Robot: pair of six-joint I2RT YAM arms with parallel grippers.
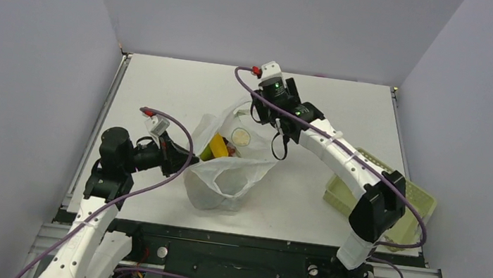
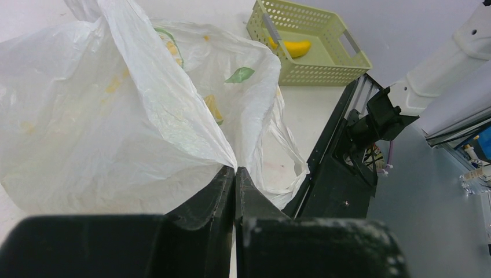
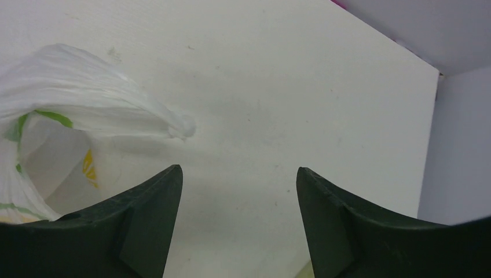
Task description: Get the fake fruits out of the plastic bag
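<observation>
Fruit (image 1: 218, 148), yellow and red, shows in the mouth of the plastic bag (image 1: 228, 179), crumpled at mid-counter (image 1: 165, 86); a banana (image 2: 291, 47) lies in the basket (image 2: 324, 69). The left hand (image 2: 235, 171) is pinched tight on the bag's edge; the right hand (image 3: 237, 179) hangs spread wide beside the bag's twisted handle, holding nothing.

Nothing legible anywhere: the plastic bag (image 1: 224, 179) bears printed citrus slices and leaves, with no lettering to be seen.
</observation>
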